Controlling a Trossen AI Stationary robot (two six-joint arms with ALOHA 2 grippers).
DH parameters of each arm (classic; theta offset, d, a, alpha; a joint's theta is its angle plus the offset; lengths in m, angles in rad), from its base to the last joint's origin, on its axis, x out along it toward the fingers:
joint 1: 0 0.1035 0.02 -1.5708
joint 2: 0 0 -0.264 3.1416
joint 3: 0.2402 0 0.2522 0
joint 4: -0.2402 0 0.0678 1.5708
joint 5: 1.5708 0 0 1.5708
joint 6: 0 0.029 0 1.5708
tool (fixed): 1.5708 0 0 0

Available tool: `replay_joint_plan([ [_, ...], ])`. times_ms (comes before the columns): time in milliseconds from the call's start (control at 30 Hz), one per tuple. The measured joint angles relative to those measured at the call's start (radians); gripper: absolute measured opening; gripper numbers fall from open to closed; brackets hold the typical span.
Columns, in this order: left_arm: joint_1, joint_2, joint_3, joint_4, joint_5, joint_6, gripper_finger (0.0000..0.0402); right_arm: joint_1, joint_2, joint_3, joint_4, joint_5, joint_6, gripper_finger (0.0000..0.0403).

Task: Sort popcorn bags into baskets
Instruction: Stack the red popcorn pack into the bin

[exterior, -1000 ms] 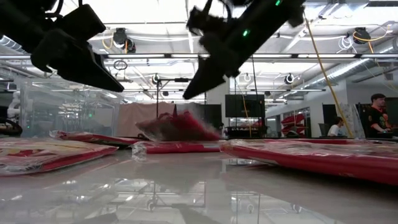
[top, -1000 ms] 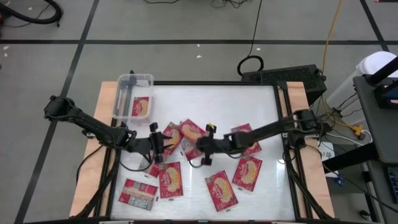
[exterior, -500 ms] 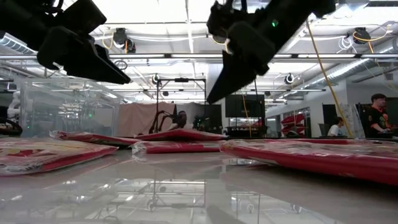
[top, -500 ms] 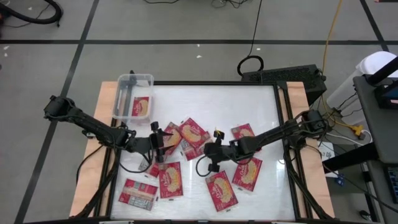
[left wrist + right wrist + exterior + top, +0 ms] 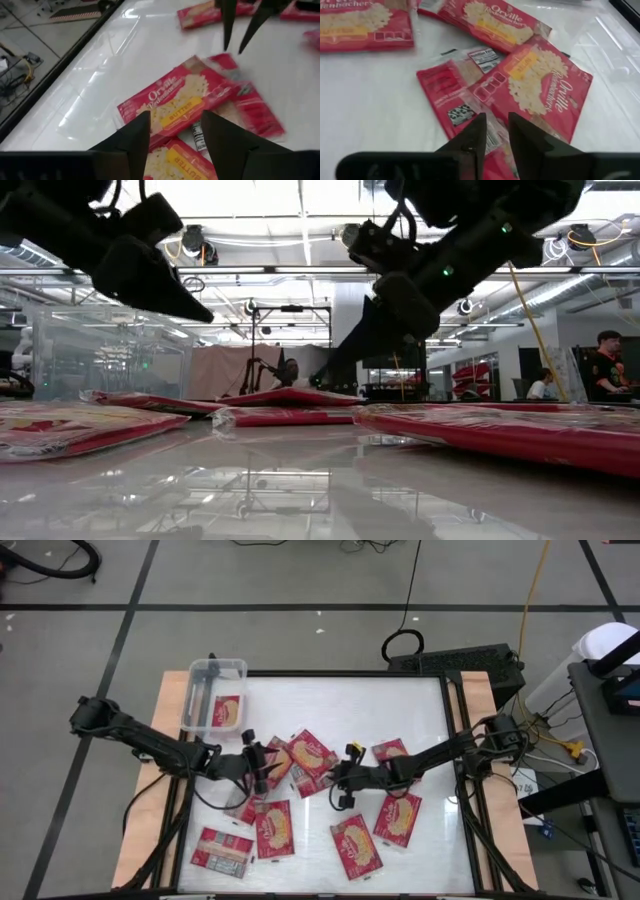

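1. Left gripper (image 5: 262,764): poised over the left edge of the central heap of popcorn bags (image 5: 310,752), fingers (image 5: 135,135) spread and empty; seen from its own wrist, the gap frames the corner of one butter-labelled bag (image 5: 177,102), which suggests it is lining up for a pick

2. Right gripper (image 5: 338,780): facing the same heap from the opposite side, fingers (image 5: 475,135) parted only a narrow way and holding nothing; the level view places both grippers above the bags, not touching them

3. Central heap: several bags overlap here, one turned to show its pale printed panel (image 5: 451,90); the overlap probably explains why both arms attend to it, since a bag lying under another is hard to lift clean

4. Loose bags: more lie flat and apart nearer the front of the table (image 5: 430,710), including one ahead of the right gripper (image 5: 355,845) and one by the front left corner (image 5: 222,850)

5. Basket (image 5: 215,695): a clear bin at the far left corner, well apart from the heap, with what appears to be one bag (image 5: 228,711) already inside; most of the sorting is judged still to do
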Motion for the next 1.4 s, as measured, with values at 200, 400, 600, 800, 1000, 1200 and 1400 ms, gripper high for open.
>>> replay_joint_plan([
  [200, 0.036, 0.079, 0.000, -0.003, 0.000, -0.004, 0.0191, -0.004, 0.000, -0.011, 0.034, 0.000, -0.049, 0.0107],
  [400, 0.068, 0.142, 0.001, 0.008, -0.011, -0.042, 0.0213, -0.023, 0.000, -0.010, 0.034, -0.001, -0.063, 0.0125],
  [600, 0.073, 0.155, 0.002, 0.006, -0.014, -0.031, 0.0202, -0.041, 0.000, -0.010, 0.016, -0.059, -0.127, 0.0126],
  [800, 0.086, 0.155, 0.002, 0.009, -0.016, 0.062, 0.0179, -0.080, 0.000, -0.010, -0.001, -0.077, -0.136, 0.0127],
  [1000, 0.126, 0.155, 0.002, 0.006, -0.010, 0.057, 0.0163, -0.125, 0.010, -0.010, -0.050, -0.076, -0.057, 0.0145],
  [1200, 0.143, 0.155, 0.002, 0.023, -0.009, 0.093, 0.0161, -0.196, 0.015, -0.032, 0.001, -0.180, 0.266, 0.0185],
  [1400, 0.160, 0.155, 0.002, 0.158, 0.041, 0.199, 0.0161, -0.206, 0.015, -0.064, 0.003, -0.182, 0.512, 0.0206],
])
